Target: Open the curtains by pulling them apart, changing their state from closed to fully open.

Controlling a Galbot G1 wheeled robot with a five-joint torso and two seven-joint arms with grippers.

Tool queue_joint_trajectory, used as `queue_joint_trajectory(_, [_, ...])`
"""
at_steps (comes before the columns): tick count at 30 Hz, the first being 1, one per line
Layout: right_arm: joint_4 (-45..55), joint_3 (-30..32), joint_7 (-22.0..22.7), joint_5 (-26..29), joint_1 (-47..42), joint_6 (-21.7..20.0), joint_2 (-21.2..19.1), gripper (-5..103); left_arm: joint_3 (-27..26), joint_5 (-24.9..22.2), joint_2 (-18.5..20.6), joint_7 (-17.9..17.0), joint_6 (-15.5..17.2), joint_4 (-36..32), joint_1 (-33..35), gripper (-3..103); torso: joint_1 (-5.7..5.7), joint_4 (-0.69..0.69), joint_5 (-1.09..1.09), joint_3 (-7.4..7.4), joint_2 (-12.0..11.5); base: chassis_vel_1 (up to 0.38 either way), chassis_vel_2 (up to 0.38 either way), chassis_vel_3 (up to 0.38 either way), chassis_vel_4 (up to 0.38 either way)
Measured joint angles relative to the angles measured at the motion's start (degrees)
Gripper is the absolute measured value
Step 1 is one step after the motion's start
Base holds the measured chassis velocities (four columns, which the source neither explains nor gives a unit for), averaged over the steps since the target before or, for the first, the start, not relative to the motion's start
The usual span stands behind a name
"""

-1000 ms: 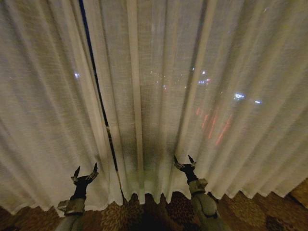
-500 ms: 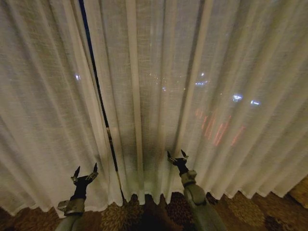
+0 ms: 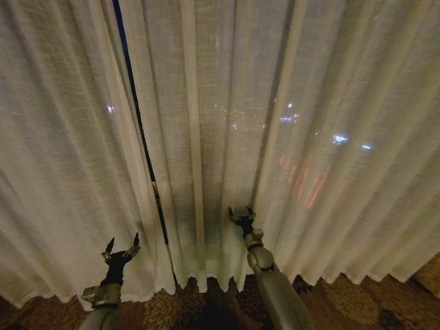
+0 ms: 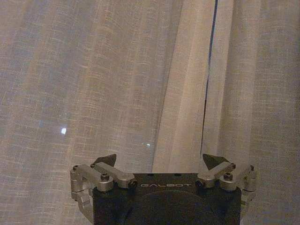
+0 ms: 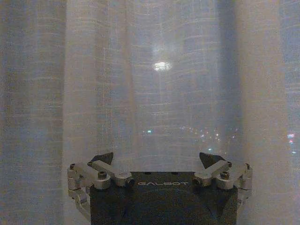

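Two sheer cream curtains hang to the floor: the left panel (image 3: 62, 172) and the right panel (image 3: 309, 89). A narrow dark slit (image 3: 141, 144) separates them, left of centre. My left gripper (image 3: 122, 244) is open, low in front of the left panel's inner edge and just left of the slit. In the left wrist view that gripper (image 4: 159, 161) faces the fabric (image 4: 93, 84) with the slit (image 4: 208, 93) off to one side. My right gripper (image 3: 242, 214) is open, close to a pleat of the right panel and holding nothing. In the right wrist view it (image 5: 157, 159) faces fabric (image 5: 154, 108).
Patterned brown carpet (image 3: 206, 306) runs along the curtain hems at the bottom. City lights (image 3: 340, 139) glow through the right panel. The fabric spans the whole width ahead of me.
My right gripper has moved left and forward, closer to the right panel's pleats. The left arm has stayed still, and the curtains hang as before.
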Motion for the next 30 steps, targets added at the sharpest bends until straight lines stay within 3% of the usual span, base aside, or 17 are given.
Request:
queue_joint_trajectory(8, [5.45, -2.29, -0.02, 0.58, -4.94, -0.42, -2.07, 100, 0.0, 0.0, 0.0, 0.0, 0.0, 0.0, 0.0, 100, -0.02, -0.02, 0.0, -0.01, 0.01, 0.0, 0.0, 0.0, 0.0])
queue_joint_trajectory(17, [7.28, -2.98, -0.4, -0.24, -6.98, 0.02, -1.82, 100, 0.0, 0.0, 0.0, 0.0, 0.0, 0.0, 0.0, 100, -0.01, -0.02, 0.0, -0.01, 0.01, 0.0, 0.0, 0.0, 0.0])
queue_joint_trajectory(30, [-0.03, -4.04, 0.61, -1.1, 1.24, -1.42, 1.53, 100, 0.01, 0.0, 0.0, 0.0, 0.0, 0.0, 0.0, 100, -0.01, 0.0, 0.01, -0.01, 0.01, 0.0, 0.0, 0.0, 0.0])
